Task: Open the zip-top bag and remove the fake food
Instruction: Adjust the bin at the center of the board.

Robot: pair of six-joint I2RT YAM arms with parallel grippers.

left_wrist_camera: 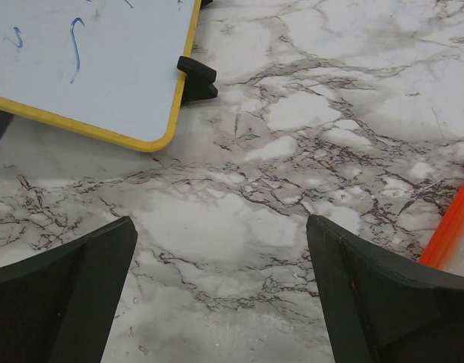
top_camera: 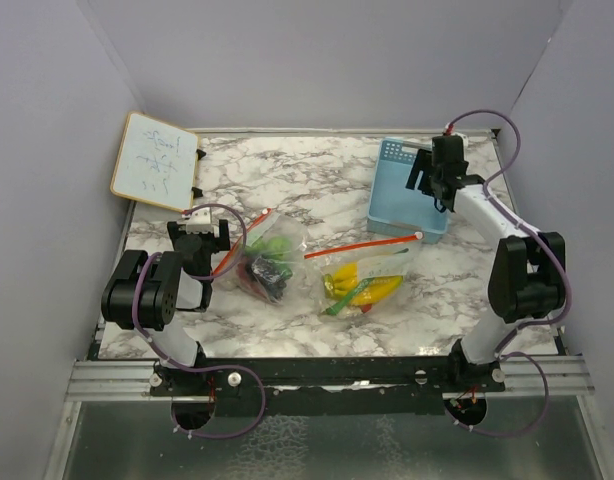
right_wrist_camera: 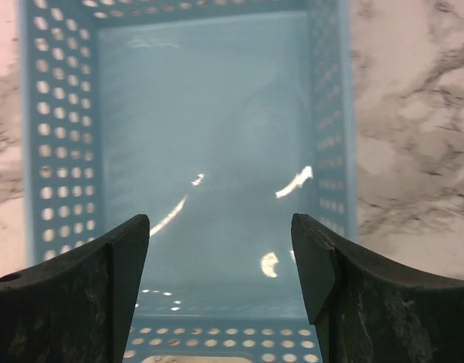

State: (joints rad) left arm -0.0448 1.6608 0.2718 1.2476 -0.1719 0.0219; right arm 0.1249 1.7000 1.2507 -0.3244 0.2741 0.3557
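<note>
Two clear zip-top bags with orange-red zip strips lie on the marble table. The left bag (top_camera: pixel 265 258) holds fake food: a dark grape cluster (top_camera: pixel 268 276) and lime-green pieces (top_camera: pixel 278 243). The right bag (top_camera: pixel 365 272) holds a yellow banana bunch (top_camera: pixel 375 290) and green bean-like pieces (top_camera: pixel 338 301). My left gripper (top_camera: pixel 200 229) (left_wrist_camera: pixel 221 249) stands open just left of the left bag, over bare marble; that bag's zip strip (left_wrist_camera: pixel 450 227) shows at the right edge. My right gripper (top_camera: pixel 430 183) (right_wrist_camera: pixel 221 234) hangs open above the light-blue basket (top_camera: pixel 392 205) (right_wrist_camera: pixel 217 113), nothing between its fingers.
A yellow-framed whiteboard (top_camera: pixel 155 160) (left_wrist_camera: pixel 81 60) leans on black feet at the back left. The basket stands at the back right, and no item shows in the part of its inside that I see. Grey walls enclose the table on three sides.
</note>
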